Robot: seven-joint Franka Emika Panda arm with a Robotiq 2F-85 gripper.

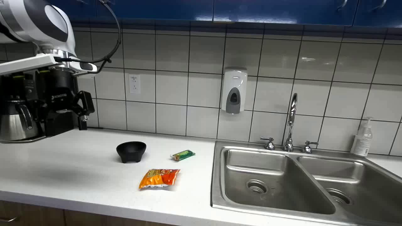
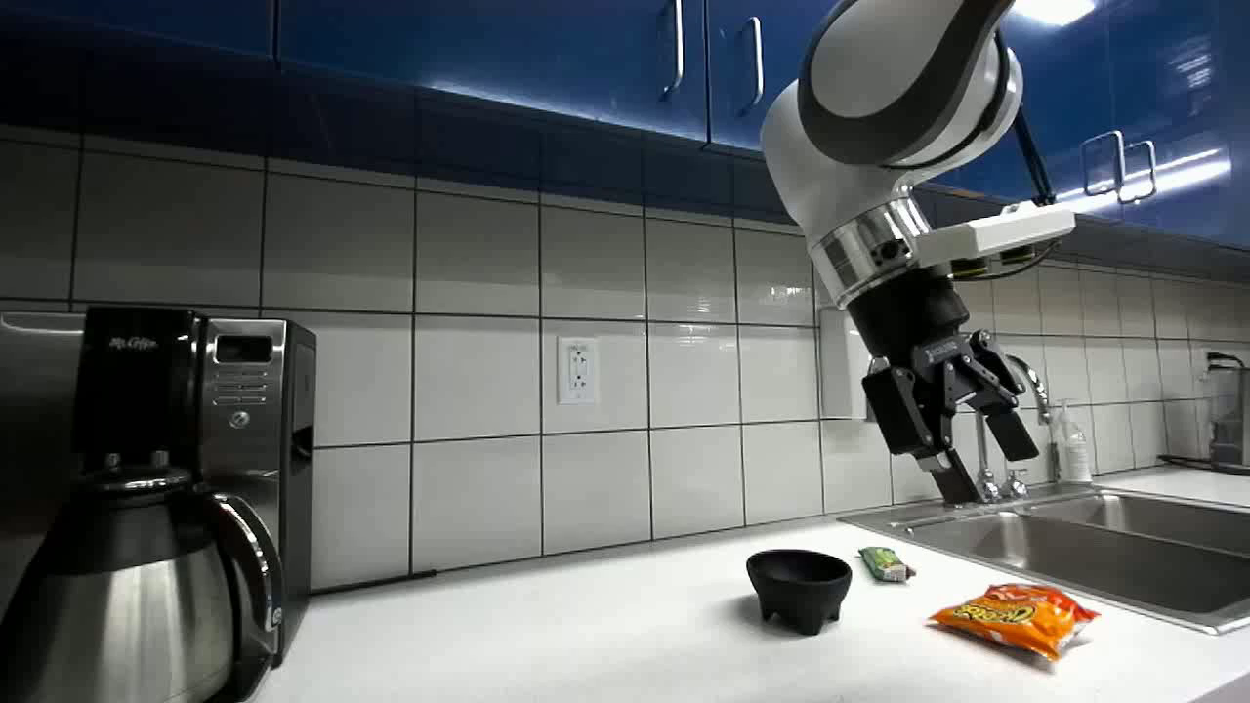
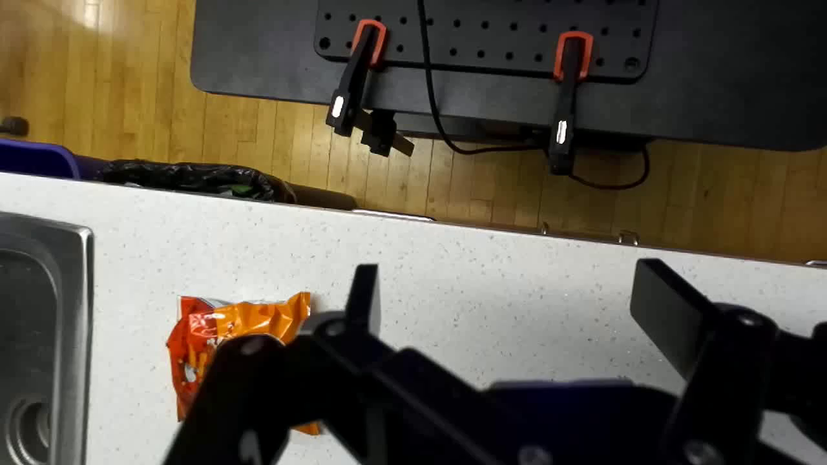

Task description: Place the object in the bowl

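The object is a small green wrapped item lying flat on the white counter, seen in both exterior views (image 1: 183, 155) (image 2: 887, 564). The bowl is small, round and black on short feet, upright and beside the green object, also in both exterior views (image 1: 131, 152) (image 2: 799, 586). My gripper (image 2: 986, 464) is high above the counter, apart from both. In the wrist view, my gripper (image 3: 510, 303) has its fingers wide apart with only bare counter showing between them. The green object and the bowl do not show in the wrist view.
An orange-red snack packet (image 1: 159, 178) lies near the front of the counter, also in the wrist view (image 3: 258, 323). A steel double sink (image 1: 217, 175) with a faucet (image 1: 292, 116) is on one side. A coffee maker (image 2: 259, 391) stands at the opposite end. A tiled wall runs behind.
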